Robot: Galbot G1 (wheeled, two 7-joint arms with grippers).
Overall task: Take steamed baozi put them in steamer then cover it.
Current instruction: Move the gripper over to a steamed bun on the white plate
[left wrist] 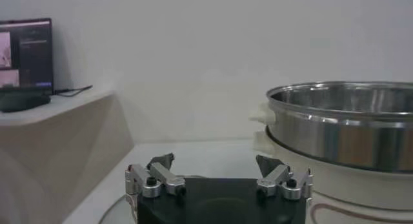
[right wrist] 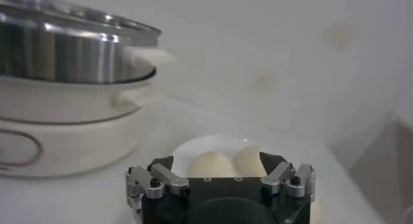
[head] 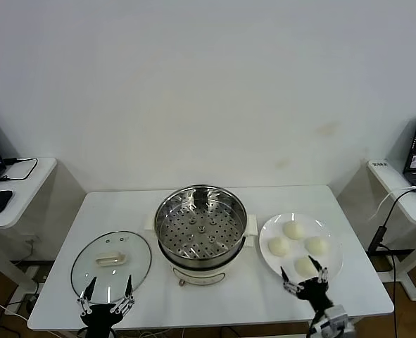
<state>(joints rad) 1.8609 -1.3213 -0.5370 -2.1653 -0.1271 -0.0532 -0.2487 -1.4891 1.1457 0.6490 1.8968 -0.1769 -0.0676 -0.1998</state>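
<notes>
Four steamed baozi (head: 294,247) sit together on a white plate (head: 334,266) at the right side of the white table (head: 123,204), just beside the steamer (head: 201,232). The buns are round and smooth, so they have no long side and do not point any way; each one rests on its flat bottom with its dome up. They look soft and light, and I think a hard squeeze would dent them, so a gentle hold across the middle of one bun, from both sides, seems best. Their skin may be a bit slippery or sticky too. The steamer stands upright in the middle of the table, open at the top, with its tray full of little holes and no buns in it yet. The right gripper (head: 305,279) hangs at the near edge of the plate, close to the nearest bun, and its fingers are spread apart with nothing between them. On the left of the table lies the round glass lid (head: 111,266) with its white handle facing up. The left gripper (head: 107,298) waits at the near rim of the lid, fingers spread apart and holding nothing.
</notes>
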